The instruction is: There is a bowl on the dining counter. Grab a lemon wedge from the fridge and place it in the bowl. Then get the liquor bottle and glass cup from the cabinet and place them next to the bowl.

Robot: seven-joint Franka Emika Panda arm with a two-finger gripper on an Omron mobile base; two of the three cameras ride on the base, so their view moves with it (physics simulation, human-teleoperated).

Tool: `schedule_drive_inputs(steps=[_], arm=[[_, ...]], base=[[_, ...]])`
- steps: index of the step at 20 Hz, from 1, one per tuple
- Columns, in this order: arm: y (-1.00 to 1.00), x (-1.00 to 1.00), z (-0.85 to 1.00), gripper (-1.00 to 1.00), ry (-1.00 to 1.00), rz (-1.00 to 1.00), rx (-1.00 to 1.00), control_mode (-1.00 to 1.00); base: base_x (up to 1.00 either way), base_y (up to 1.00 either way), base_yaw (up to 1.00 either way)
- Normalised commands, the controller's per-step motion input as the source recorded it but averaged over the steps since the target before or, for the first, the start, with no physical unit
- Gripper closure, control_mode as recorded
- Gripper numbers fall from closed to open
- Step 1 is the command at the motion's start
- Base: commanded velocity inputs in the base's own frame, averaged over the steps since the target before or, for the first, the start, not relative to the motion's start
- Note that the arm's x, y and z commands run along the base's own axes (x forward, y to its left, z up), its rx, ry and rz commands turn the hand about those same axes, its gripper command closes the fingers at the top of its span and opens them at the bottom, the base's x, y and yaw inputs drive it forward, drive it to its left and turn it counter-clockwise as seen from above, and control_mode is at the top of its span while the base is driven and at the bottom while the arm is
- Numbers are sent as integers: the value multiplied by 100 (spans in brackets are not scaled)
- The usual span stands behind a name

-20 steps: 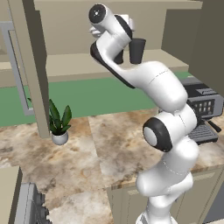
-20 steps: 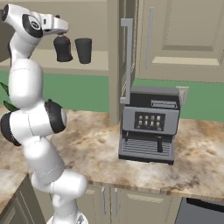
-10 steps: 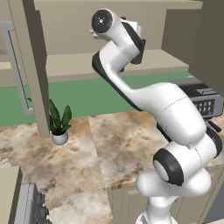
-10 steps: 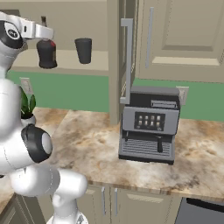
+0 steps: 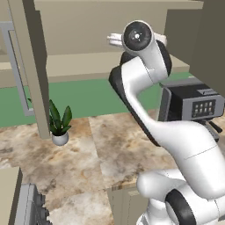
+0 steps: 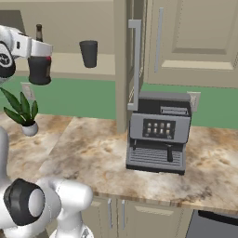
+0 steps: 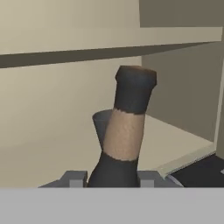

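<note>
Up at the open cabinet, closest to the hand, the gripper has its two jaws pinching the shoulder of the liquor bottle, one finger on either side. In the right base view the bottle hangs at the end of the white arm, in front of the shelf edge and tilted a little, so I'd call it lifted clear rather than standing. Just behind it in the hand view, the glass cup waits; from the side it stands upright on the shelf, well apart from the bottle. Below, the wall counter carries a small potted plant and the coffee machine.

So where are we? The bottle pick looks made; carrying it to the bowl is still ahead, then a return trip for the cup. Bowl, dining counter and lemon are not before me, so I can't judge that part.
</note>
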Motion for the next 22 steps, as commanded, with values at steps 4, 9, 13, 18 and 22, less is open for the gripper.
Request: schedule_drive_inputs(steps=[4,9,13,18,22], arm=[[-43,-100,0,100,0,20,2,-100],[-40,-100,0,100,0,22,0,-100],[-22,-100,0,100,0,25,-4,-100],[-2,-52,0,100,3,26,-10,-100],[1,1,-11,100,9,19,-11,-100]], base=[[0,0,0],[0,0,0],[0,0,0],[0,0,0],[0,0,0]])
